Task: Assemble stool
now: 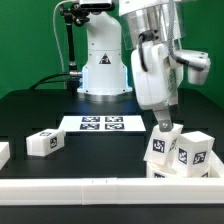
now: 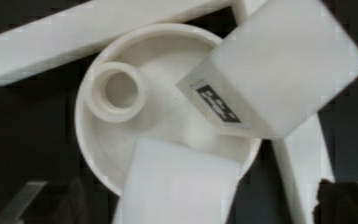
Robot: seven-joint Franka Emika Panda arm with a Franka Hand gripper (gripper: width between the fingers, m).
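The round white seat lies under the gripper, with an open round socket facing the wrist camera. In the exterior view the seat sits at the right, against the front rail, with tags on its side. My gripper reaches down at the seat's left edge and is open around a white leg. In the wrist view this leg runs from between the jaws onto the seat. A tagged leg block stands on the seat beside it. A loose leg lies at the left.
The marker board lies mid-table in front of the robot base. A long white rail runs along the front edge and shows in the wrist view. Another white part sits at the far left edge.
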